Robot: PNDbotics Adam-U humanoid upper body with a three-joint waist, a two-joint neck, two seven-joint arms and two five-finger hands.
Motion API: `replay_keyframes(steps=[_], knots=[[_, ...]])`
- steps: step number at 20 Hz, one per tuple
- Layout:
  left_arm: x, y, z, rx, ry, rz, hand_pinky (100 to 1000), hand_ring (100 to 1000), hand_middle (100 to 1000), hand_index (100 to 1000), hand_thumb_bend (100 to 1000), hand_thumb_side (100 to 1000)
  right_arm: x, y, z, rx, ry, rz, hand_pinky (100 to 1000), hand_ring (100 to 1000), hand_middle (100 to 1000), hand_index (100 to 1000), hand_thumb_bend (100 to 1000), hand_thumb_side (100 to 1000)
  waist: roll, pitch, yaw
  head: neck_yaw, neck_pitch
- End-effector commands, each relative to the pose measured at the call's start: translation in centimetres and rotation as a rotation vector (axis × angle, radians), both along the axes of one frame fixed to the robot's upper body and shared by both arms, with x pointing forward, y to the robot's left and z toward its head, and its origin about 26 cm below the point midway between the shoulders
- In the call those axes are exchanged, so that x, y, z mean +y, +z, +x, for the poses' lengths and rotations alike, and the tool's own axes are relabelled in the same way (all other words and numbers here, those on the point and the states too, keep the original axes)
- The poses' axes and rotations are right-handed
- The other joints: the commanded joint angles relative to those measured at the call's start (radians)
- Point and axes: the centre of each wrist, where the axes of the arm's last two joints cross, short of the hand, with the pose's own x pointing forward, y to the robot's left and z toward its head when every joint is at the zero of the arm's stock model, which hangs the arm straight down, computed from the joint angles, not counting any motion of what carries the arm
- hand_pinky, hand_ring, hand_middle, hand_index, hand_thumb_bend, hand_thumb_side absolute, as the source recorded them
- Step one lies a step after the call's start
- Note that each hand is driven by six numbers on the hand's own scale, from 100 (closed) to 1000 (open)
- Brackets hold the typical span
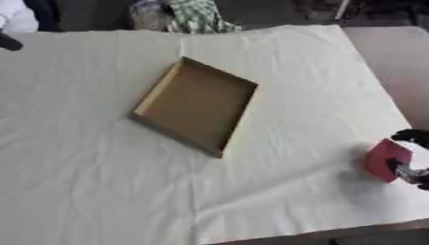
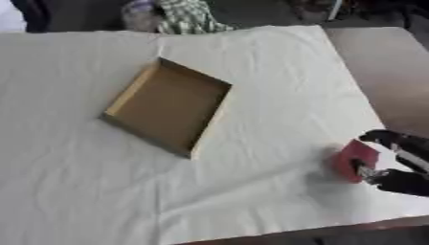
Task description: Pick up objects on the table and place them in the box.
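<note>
Cream cloth (image 1: 100, 182) covers the surface in the left eye view, wrinkled and draped to the near edge. Near the middle lies an open cardboard box (image 1: 196, 106), shallow, turned at an angle so one corner points away from the robot. Nothing can be seen inside it. At the right edge a red block (image 1: 385, 159) sits low over the cloth, well apart from the box. The right hand (image 1: 412, 158) is only partly in view here, dark fingers showing above and below the block. Of the left hand, likely only a dark tip appears, at the far left edge. Beyond the far edge lies some green checked fabric (image 1: 191, 16).

Over in the right eye view, the same scene sits slightly further left, so more of the right hand (image 2: 402, 165) shows. One dark finger curls over the block's top and another part of the hand sits below, so the hand is open around the red block (image 2: 354, 160). The block is tilted, its broad red face turned toward the box (image 2: 167, 105). Whether it touches the cloth cannot be told. Gripping it by opposite edges would likely leave the block free to be carried left and set down in the box, whose open top faces upward to receive it.
</note>
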Motion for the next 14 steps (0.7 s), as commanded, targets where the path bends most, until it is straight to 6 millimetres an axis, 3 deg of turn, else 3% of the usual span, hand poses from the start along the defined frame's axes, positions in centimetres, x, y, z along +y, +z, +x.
replay_keyframes(steps=[1, 14], knots=[[-0.16, 0.73, -0.20, -0.028, -0.011, 0.001, 577, 781, 749, 760, 100, 633, -0.45, 0.70, 0.36, 0.005, 0.005, -0.024, 998, 1000, 981, 1000, 200, 908, 0.000, -0.009, 0.000, -0.002, -0.012], [-0.23, 0.68, -0.20, -0.024, -0.018, 0.001, 577, 784, 752, 760, 100, 633, -0.72, 0.38, 0.96, 0.024, 0.023, -0.025, 988, 1000, 927, 982, 204, 894, 0.003, -0.005, 0.000, -0.008, -0.014]])
